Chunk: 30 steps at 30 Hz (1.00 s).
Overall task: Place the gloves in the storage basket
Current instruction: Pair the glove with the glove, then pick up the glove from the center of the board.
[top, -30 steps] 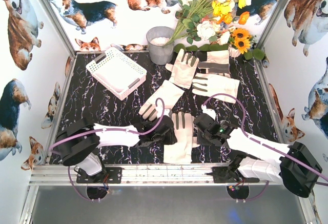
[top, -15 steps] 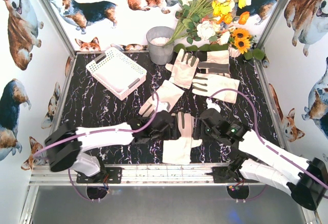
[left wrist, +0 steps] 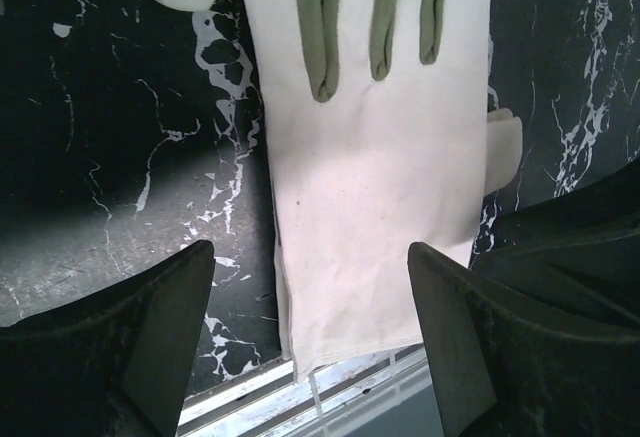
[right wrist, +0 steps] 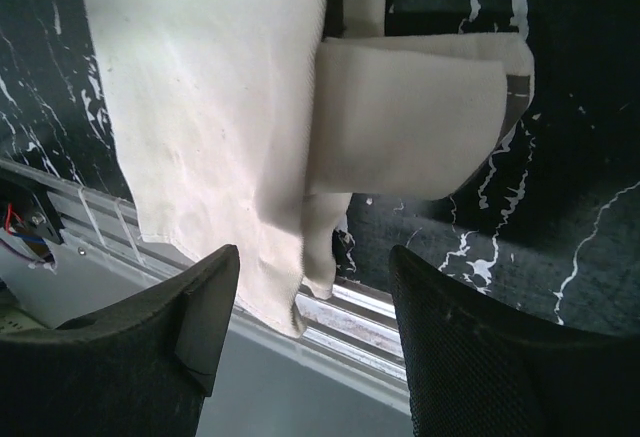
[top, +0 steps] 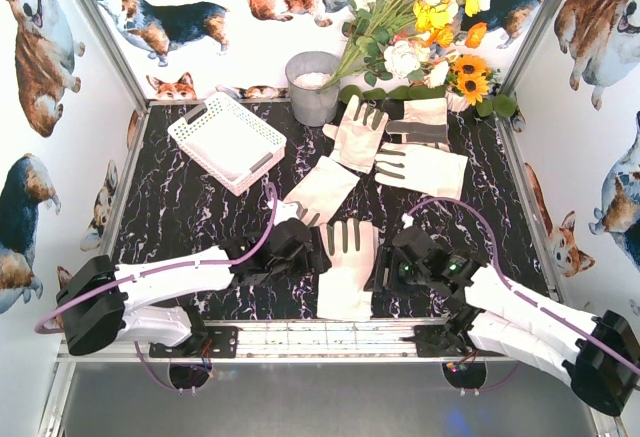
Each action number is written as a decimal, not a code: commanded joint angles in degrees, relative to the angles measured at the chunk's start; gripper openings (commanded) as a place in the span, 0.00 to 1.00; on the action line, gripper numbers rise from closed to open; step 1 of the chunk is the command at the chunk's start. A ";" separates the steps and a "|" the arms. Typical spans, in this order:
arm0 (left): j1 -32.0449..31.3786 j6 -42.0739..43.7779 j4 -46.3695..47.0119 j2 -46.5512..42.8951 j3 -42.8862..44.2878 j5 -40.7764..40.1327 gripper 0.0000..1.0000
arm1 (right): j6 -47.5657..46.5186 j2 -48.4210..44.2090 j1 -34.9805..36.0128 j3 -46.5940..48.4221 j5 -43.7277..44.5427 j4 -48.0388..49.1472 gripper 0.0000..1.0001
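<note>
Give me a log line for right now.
phase: pre-grasp | left gripper: open, above near glove | right gripper: open, above same glove's cuff | basket: nothing inside yet

the storage basket (top: 228,140), white with lattice sides, sits skewed at the far left of the table (top: 180,227); the nearest glove (top: 348,269) lies flat, grey fingers pointing away, cuff at the near edge; a second glove (top: 320,189) lies diagonally beyond it; third glove (top: 358,135), fourth glove (top: 425,170) and seemingly a fifth glove (top: 422,117) cluster far right.
</note>
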 commanded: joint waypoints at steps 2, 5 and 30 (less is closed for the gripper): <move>3.04 -0.86 5.42 -1.64 -3.78 4.52 0.72 | 3.74 1.61 -0.17 -2.88 -2.76 9.52 0.62; 4.42 -2.18 10.54 -1.86 -7.12 7.42 0.66 | 4.16 3.09 -0.17 -3.56 -2.05 11.29 0.61; 8.51 -7.46 36.14 10.83 -15.67 17.73 0.44 | 8.93 8.15 -0.35 -9.83 6.94 12.87 0.08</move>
